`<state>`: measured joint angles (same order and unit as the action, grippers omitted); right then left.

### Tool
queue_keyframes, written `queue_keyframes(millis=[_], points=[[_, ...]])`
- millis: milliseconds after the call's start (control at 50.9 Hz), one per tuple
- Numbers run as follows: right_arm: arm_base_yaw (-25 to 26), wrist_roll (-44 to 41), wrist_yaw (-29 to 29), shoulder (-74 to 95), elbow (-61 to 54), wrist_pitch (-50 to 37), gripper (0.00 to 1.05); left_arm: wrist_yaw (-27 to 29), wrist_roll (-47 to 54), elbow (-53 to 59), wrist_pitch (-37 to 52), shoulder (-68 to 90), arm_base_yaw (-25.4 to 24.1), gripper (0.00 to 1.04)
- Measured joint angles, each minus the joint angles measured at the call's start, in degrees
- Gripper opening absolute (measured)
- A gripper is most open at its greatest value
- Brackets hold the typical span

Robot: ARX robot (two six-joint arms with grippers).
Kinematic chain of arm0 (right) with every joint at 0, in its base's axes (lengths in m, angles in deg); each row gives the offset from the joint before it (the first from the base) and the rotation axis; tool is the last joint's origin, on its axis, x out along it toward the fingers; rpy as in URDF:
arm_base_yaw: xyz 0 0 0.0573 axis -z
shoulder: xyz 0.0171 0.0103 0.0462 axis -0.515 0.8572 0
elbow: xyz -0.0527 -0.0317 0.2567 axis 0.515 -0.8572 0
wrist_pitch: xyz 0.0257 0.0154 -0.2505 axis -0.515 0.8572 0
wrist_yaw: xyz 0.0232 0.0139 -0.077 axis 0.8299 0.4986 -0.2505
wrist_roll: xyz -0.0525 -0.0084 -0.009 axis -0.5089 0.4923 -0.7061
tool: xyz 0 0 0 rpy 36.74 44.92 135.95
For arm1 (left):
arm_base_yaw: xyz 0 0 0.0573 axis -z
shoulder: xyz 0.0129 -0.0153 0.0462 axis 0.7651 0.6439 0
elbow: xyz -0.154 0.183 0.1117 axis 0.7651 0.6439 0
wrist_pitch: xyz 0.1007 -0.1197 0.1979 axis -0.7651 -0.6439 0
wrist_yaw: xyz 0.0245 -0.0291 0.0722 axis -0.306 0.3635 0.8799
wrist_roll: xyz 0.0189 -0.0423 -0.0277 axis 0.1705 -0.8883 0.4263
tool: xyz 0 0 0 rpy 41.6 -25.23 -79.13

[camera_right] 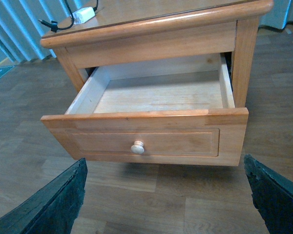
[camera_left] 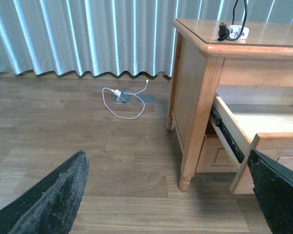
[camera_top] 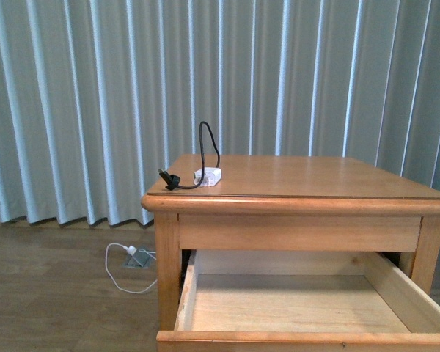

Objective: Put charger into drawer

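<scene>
The charger (camera_top: 208,176), a small white block with a looping black cable and black plug, lies on the nightstand top near its left front corner; it also shows as the charger (camera_left: 238,32) and the charger (camera_right: 83,15) in the wrist views. The drawer (camera_top: 205,339) is pulled out, pale inside and empty; the drawer (camera_right: 151,141) shows its round knob, the drawer (camera_left: 234,134) its side rail. My left gripper (camera_left: 171,195) hangs open over the floor left of the nightstand. My right gripper (camera_right: 168,195) is open, low in front of the drawer front. Neither arm appears in the front view.
The honey-coloured nightstand (camera_top: 308,205) stands before a grey pleated curtain (camera_top: 95,95). A white cable with a white plug (camera_top: 132,253) lies on the wooden floor by a floor socket (camera_left: 122,97), left of the nightstand. A lower drawer front (camera_left: 217,156) sits under the open one.
</scene>
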<state>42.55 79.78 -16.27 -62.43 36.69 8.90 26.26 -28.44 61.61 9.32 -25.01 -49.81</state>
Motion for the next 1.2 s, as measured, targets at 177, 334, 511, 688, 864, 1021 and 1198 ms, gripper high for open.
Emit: queue_keyframes(millis=[177,334,511,688,864,1021,1198], points=[[0.26,0.0,0.22,-0.04,-0.13,-0.02,0.96,0.0,0.0,0.0,0.0,0.0,0.0,0.99],[-9.99,-3.98,-23.32,-6.4,-6.88,-13.66,0.73,0.07,0.02,0.0,0.0,0.0,0.0,0.99],[-11.23,-5.46,-26.77,-8.57,-9.9,-15.1,0.39,-0.02,0.0,0.0,0.0,0.0,0.0,0.99],[-11.34,-5.57,-26.84,-8.94,-10.4,-15.15,0.73,-0.02,0.0,0.0,0.0,0.0,0.0,0.99],[-11.34,-5.57,-26.84,-8.94,-10.4,-15.15,0.96,-0.02,0.0,0.0,0.0,0.0,0.0,0.99],[-11.34,-5.57,-26.84,-8.94,-10.4,-15.15,0.96,-0.04,0.0,0.0,0.0,0.0,0.0,0.99],[-11.34,-5.57,-26.84,-8.94,-10.4,-15.15,0.96,-0.04,0.0,0.0,0.0,0.0,0.0,0.99]])
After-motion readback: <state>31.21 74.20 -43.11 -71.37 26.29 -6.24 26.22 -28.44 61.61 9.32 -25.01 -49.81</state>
